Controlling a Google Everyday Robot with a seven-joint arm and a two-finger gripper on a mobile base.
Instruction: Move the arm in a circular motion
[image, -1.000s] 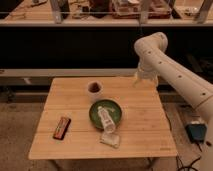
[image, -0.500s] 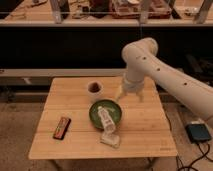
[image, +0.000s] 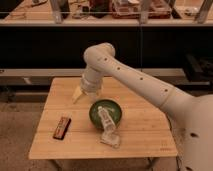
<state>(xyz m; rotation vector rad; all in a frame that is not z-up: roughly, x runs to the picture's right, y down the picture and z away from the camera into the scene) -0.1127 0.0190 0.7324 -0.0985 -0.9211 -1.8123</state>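
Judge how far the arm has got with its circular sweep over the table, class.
Done: over the last second the arm has swung from the table's right edge leftward. In hand: its gripper hangs over the wooden table, left of the green bowl, holding nothing. Left: closing the loop back rightward; no full circle shows.

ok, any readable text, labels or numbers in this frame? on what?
None readable.
Snack bar: wrapper print too blurred to read.
Plastic bottle in the green bowl: no legible label.
Arm: only dark dots, no markings; its claw hangs over the table's back left.
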